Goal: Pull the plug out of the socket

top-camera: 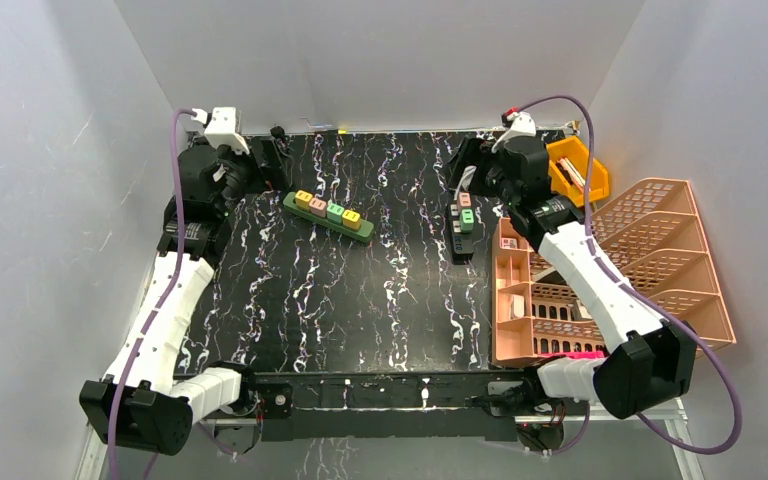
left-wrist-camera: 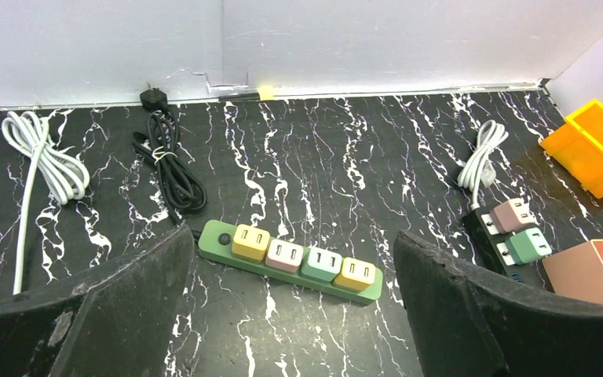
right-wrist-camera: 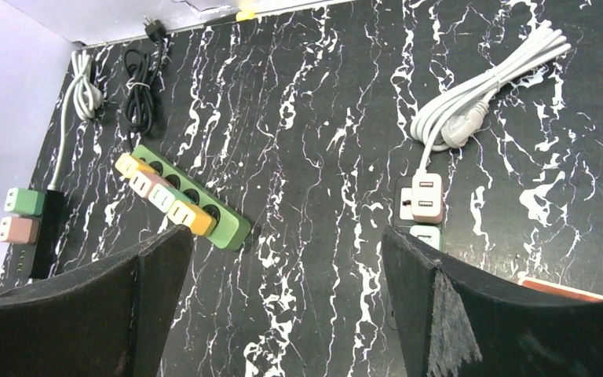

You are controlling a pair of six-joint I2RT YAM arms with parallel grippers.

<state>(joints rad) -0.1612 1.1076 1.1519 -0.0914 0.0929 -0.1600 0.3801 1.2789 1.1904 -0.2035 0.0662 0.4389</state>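
Now, left hand [left-wrist-camera: 290,245]: wide open, empty.
Right hand [right-wrist-camera: 284,239]: wide open, empty.
Green socket strip [top-camera: 328,216]: 11 o'clock on worktop [top-camera: 360,300], four plugs [top-camera: 327,208] seated.
Black strip [top-camera: 461,240]: 2 o'clock, two plugs [top-camera: 466,208] seated.
Peach organizer [top-camera: 516,330]: 3 o'clock, pink item [top-camera: 572,353] in near compartment.

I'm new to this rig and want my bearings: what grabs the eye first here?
The green power strip at mid-table carries four pastel plugs in a row. Right of it, a black strip holds a pink plug and a green plug, beside salmon trays. The left pincer and right pincer hang open, empty.
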